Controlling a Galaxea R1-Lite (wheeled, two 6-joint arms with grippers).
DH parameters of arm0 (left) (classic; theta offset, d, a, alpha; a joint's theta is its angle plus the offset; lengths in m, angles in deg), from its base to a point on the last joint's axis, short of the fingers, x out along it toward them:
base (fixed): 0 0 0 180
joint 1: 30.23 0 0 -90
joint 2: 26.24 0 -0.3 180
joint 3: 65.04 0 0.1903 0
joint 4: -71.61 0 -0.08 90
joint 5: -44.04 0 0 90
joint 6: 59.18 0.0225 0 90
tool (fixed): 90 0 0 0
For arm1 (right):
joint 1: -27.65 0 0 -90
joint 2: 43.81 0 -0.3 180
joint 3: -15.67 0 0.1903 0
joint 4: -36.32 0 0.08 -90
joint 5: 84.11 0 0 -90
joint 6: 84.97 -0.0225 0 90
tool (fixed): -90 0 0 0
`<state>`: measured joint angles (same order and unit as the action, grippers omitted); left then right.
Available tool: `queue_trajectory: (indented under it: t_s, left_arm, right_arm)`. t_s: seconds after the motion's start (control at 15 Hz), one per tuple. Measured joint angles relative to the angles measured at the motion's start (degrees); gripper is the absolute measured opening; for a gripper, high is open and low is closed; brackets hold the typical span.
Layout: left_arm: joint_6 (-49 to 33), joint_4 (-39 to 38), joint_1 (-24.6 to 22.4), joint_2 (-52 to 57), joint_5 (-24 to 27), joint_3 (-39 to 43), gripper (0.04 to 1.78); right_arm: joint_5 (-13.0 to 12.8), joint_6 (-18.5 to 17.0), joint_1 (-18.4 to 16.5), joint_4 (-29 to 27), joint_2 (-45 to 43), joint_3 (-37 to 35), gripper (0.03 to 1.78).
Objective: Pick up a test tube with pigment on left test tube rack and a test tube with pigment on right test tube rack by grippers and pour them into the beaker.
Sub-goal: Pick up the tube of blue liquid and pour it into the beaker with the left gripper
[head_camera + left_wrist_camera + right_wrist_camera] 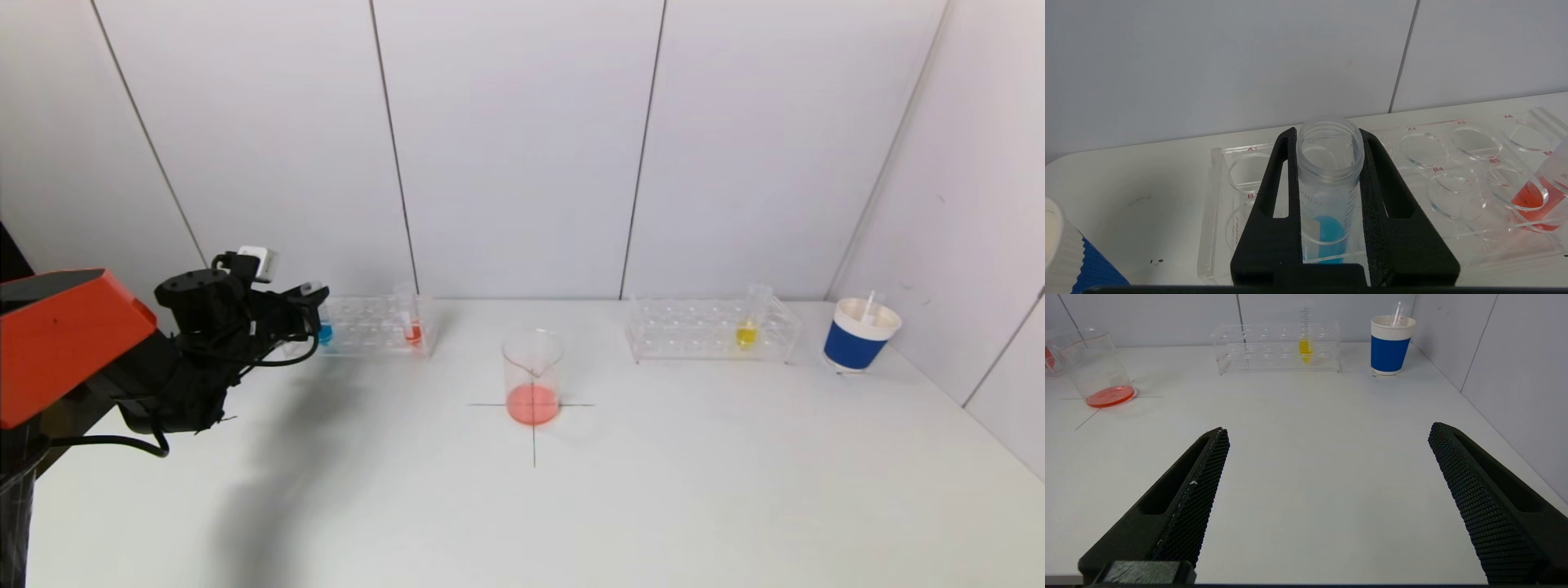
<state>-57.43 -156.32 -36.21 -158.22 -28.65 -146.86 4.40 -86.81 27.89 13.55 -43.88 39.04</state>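
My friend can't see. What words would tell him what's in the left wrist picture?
The left gripper is shut on a clear test tube with blue liquid, standing in a clear plastic rack. A tube of red liquid leans in the same rack, farther along.

**Test tubes, racks and beaker**

A clear blue-pigment tube (1329,196) stands upright in the left rack (371,325), beside a leaning red-pigment tube (412,327). The right rack (710,329) holds a yellow-pigment tube (747,329). Between the racks, a glass beaker (533,377) holds shallow red liquid.
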Motion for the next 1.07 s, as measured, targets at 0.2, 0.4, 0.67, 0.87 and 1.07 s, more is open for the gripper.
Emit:
queue_trajectory:
  t_s: [0.2, 0.4, 0.67, 0.87, 1.07]
  left_arm:
    - [0.00, -0.02, 0.00, 0.00, -0.01, 0.00, 0.44]
    - [-0.02, 0.02, 0.00, 0.24, -0.04, 0.00, 0.44]
    - [-0.02, 0.24, 0.00, 1.46, -0.11, 0.00, 0.44]
    - [0.02, 1.38, 0.00, 2.78, -0.11, 0.00, 0.44]
    - [0.00, 2.28, 0.00, 4.11, -0.30, -0.72, 0.44]
  right_arm:
    - [0.01, 0.00, 0.00, -0.02, 0.00, 0.00, 1.77]
    - [0.00, 0.00, 0.00, -0.02, 0.00, 0.00, 1.77]
    - [0.00, 0.00, 0.00, 0.00, 0.00, 0.00, 1.77]
    - [0.01, 0.00, 0.00, -0.02, 0.00, 0.00, 1.77]
    - [0.00, 0.00, 0.00, 0.00, 0.00, 0.00, 1.77]
